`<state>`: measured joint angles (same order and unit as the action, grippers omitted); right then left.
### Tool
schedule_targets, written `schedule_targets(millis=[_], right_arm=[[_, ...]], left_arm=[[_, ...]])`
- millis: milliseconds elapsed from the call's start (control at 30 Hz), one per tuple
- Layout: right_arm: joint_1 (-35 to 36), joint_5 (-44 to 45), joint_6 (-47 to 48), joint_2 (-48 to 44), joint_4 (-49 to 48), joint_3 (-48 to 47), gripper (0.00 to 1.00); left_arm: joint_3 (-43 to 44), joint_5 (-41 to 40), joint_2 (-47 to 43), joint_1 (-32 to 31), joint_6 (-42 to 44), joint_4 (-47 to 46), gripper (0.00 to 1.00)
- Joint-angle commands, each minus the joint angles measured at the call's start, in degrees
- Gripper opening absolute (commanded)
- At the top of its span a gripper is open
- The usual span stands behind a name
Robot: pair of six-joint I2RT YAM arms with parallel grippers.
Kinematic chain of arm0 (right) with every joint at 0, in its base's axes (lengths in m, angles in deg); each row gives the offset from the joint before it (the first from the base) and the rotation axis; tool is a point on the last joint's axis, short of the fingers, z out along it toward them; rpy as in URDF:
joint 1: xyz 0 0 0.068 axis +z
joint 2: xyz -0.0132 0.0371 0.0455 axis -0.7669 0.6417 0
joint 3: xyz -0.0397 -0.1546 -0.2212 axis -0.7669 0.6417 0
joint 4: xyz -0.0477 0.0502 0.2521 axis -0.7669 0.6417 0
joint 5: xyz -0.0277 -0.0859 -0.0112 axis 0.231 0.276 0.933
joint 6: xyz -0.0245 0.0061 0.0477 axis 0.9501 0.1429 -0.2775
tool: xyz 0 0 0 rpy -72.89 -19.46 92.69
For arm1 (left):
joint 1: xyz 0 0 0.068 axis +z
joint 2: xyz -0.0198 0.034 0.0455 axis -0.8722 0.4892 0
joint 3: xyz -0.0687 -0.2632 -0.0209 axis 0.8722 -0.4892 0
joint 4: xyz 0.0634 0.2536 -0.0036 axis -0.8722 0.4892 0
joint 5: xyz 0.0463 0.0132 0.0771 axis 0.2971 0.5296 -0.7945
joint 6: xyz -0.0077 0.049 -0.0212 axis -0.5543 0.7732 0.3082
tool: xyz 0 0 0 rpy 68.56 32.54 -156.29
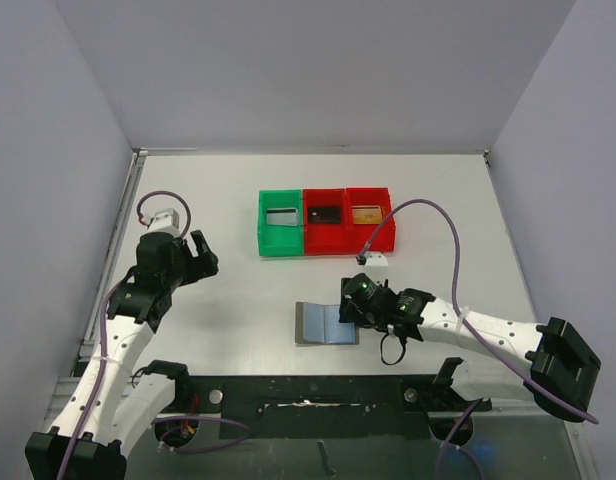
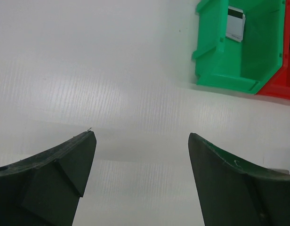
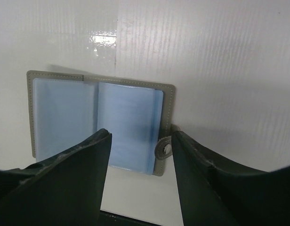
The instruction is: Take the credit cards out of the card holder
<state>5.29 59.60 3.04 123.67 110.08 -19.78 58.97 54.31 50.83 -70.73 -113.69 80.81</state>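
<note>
The card holder [image 1: 323, 325] lies open and flat on the table near the front. Its bluish pockets [image 3: 100, 120] face up and only bluish plastic shows in them. My right gripper [image 1: 350, 305] [image 3: 141, 133] hovers over its right edge, open, with the right page's near corner and the snap tab [image 3: 165, 148] between the jaws. A silvery credit card [image 1: 282, 217] [image 2: 235, 24] lies in the green bin [image 1: 269, 240]. A black card [image 1: 324, 213] lies in the middle red bin. My left gripper [image 1: 203, 255] [image 2: 141, 134] stands open over bare table, far left.
The green bin [image 2: 229, 70] and two red bins [image 1: 348, 238] stand in a row behind the card holder; the right one holds a brownish card [image 1: 365, 214]. Grey walls close the table on the left, back and right. The arm bases' dark bar [image 1: 308, 405] runs along the front.
</note>
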Motion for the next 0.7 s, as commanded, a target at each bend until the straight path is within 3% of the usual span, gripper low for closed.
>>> schedule_targets(millis=[0, 300, 467, 567, 667], right_arm=[[1.04, 4.76, -1.86, -1.54, 2.23, -1.18, 0.53], [1.47, -7.27, 1.39, -2.32, -9.24, -2.56, 0.56], [2.42, -6.73, -1.56, 3.09, -9.27, -3.03, 0.54], [2.6, -5.83, -3.38, 3.5, -12.85, 0.39, 0.54], [1.95, -4.74, -4.83, 3.31, -13.63, 3.23, 0.53]], left_arm=[[0.75, 5.13, 0.78, -0.17, 1.36, -3.75, 0.79], [0.59, 15.13, 1.86, -0.79, 1.78, -6.72, 0.78], [-1.95, 34.78, 5.64, -2.76, -7.16, -17.04, 0.69], [-4.63, 33.16, 7.9, -12.07, -12.65, -22.21, 0.68], [-5.32, 23.74, 9.19, -24.65, -15.94, -24.76, 0.67]])
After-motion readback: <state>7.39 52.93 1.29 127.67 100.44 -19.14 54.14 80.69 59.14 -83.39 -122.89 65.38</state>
